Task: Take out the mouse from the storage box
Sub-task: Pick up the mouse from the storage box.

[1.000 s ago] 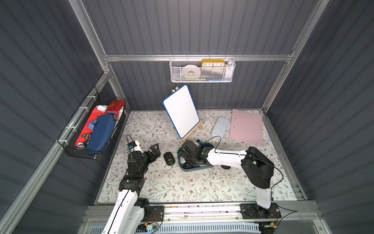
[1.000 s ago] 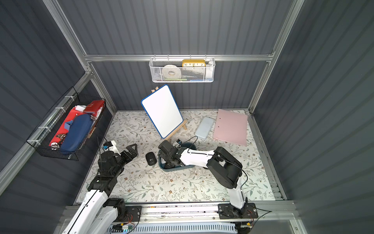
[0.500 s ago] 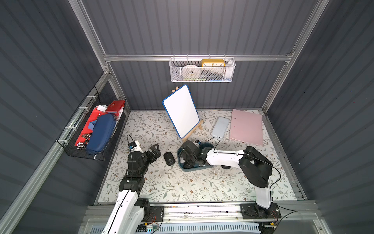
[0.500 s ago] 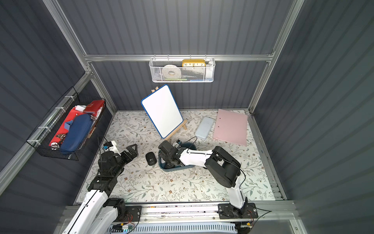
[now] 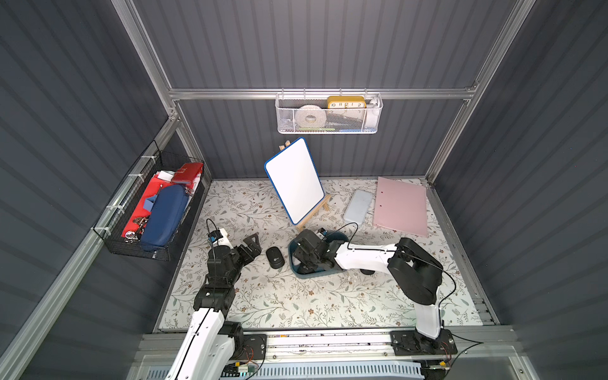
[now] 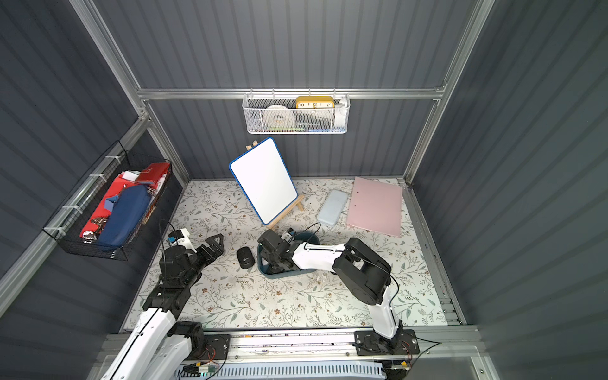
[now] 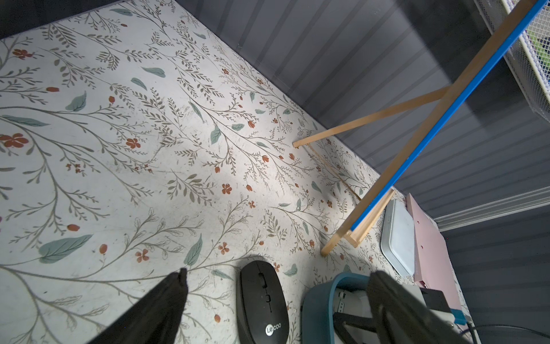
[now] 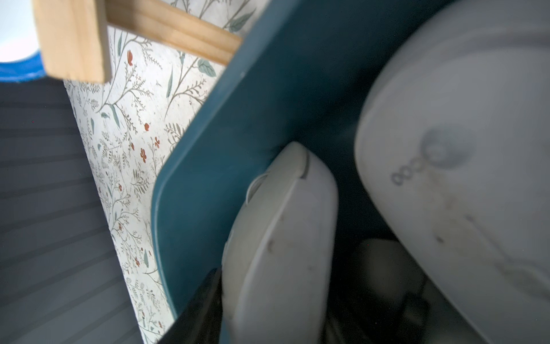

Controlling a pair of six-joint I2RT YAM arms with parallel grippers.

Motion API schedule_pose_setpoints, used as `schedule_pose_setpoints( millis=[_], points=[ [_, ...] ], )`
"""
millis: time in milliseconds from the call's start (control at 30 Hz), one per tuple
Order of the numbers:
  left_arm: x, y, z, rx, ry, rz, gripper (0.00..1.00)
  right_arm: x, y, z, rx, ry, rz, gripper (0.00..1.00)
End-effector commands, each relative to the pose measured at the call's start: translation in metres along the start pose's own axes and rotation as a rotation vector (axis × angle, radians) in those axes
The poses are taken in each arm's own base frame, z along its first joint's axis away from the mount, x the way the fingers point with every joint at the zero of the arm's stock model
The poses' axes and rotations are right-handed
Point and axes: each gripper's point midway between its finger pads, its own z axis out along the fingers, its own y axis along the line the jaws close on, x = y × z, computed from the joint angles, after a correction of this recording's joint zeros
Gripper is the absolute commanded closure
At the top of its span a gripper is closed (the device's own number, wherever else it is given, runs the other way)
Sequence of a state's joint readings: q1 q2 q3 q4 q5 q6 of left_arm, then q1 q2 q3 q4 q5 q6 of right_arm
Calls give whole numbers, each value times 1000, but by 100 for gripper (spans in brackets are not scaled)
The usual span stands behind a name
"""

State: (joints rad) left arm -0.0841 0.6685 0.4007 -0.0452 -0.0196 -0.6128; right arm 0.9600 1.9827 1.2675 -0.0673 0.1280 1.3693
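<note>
Inside the storage box (image 8: 238,119) the right pincer (image 5: 306,261) is clamped on a white mouse (image 8: 279,238) leaning against its wall; the left pincer (image 5: 254,246) gapes wide nearby.

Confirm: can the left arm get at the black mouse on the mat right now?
Probably yes. The left gripper is open and aimed at the black mouse, with only bare mat between them. The storage box and right arm sit on the mouse's far side.
</note>
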Motion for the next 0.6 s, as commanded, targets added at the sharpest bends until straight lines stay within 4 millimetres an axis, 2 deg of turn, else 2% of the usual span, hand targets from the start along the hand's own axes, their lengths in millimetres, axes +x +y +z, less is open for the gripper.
schedule_pose_setpoints(
  millis=[0,133,333,567],
  points=[
    [1,-1,1,15,-3,27,1,-2,-14,-1,42,-26,-30,59],
    [1,-1,1,17,-5,28,1,-4,-10,-7,33,-39,-51,66],
    [2,0,1,14,-1,28,1,-6,-4,-17,18,-61,-82,68],
    [2,0,2,13,-1,29,1,-8,3,-38,5,-84,-152,70]
  ],
)
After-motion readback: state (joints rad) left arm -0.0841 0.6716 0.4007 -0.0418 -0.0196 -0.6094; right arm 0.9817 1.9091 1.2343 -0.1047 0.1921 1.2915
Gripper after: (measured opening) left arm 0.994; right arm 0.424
